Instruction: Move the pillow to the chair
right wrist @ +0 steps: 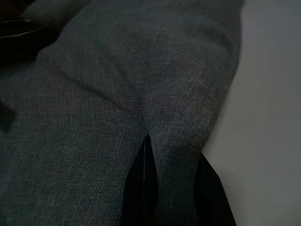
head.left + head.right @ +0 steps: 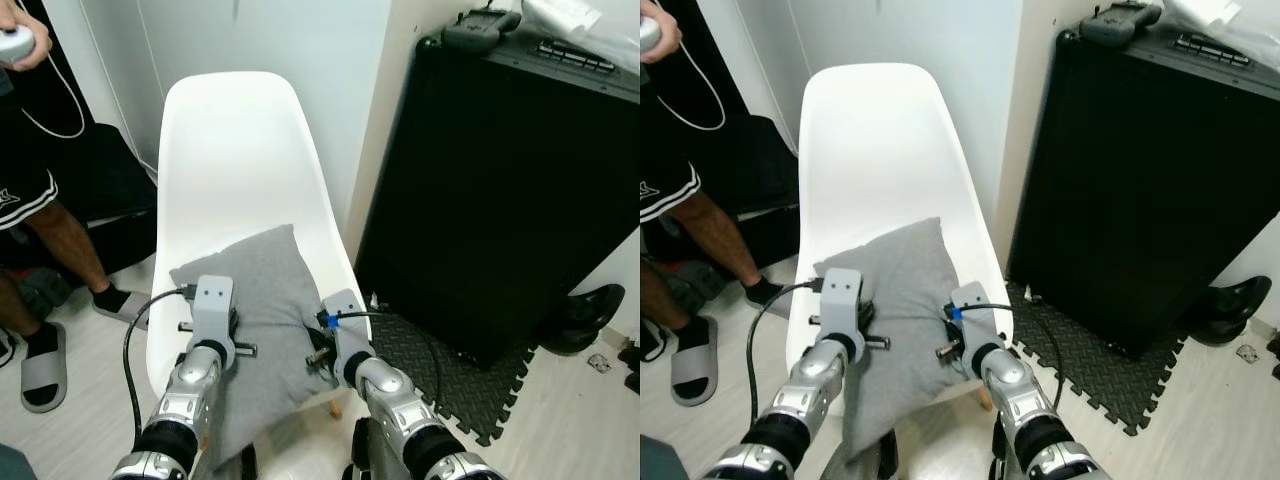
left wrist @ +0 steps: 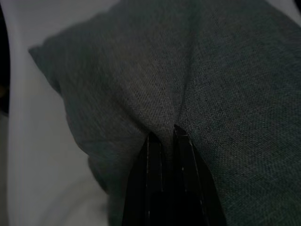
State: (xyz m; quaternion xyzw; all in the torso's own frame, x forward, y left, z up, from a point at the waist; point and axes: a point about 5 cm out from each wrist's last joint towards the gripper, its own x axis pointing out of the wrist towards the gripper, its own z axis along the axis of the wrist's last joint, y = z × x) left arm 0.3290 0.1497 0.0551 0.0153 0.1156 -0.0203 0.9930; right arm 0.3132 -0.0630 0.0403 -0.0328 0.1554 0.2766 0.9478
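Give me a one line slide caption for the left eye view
Both grippers, left gripper and right gripper, pinch the grey pillow lying on the white chair.

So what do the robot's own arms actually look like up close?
Both arms are silver, ribbed metal with black joint rings. The left arm has a boxy grey wrist block and a looping black cable; the right arm carries a black cable and blue tape. The jaws are long and black.
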